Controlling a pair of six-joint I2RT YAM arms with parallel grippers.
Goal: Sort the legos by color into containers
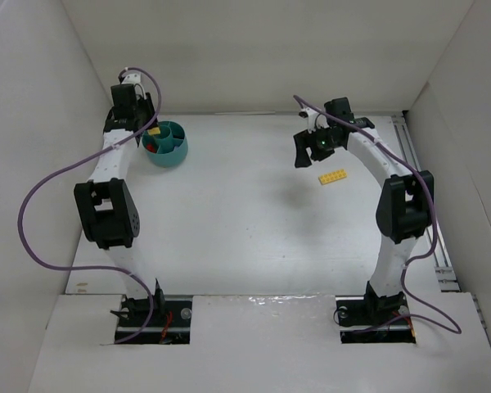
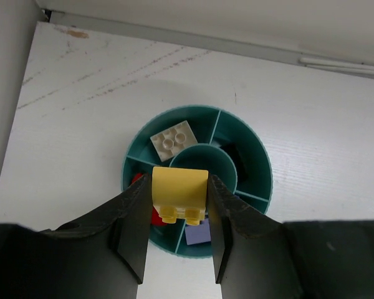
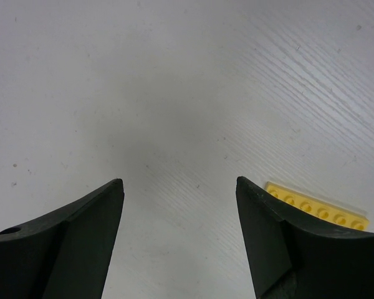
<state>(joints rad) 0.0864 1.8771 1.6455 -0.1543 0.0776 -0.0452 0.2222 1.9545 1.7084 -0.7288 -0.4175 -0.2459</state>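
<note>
The teal bowl (image 1: 168,144) stands at the far left of the table. My left gripper (image 2: 178,193) is shut on a yellow brick (image 2: 179,194) and holds it right above the bowl (image 2: 255,152). Inside the bowl lie a pale grey brick (image 2: 171,139), a red brick (image 2: 156,216) and a pale purple brick (image 2: 198,233). My right gripper (image 3: 179,187) is open and empty above the bare table. A flat yellow plate brick (image 3: 318,208) lies just to the right of its right finger; it also shows in the top view (image 1: 333,176).
White walls close in the table on the left, back and right. A metal rail (image 1: 425,205) runs along the right edge. A purple cable (image 1: 41,213) loops beside the left arm.
</note>
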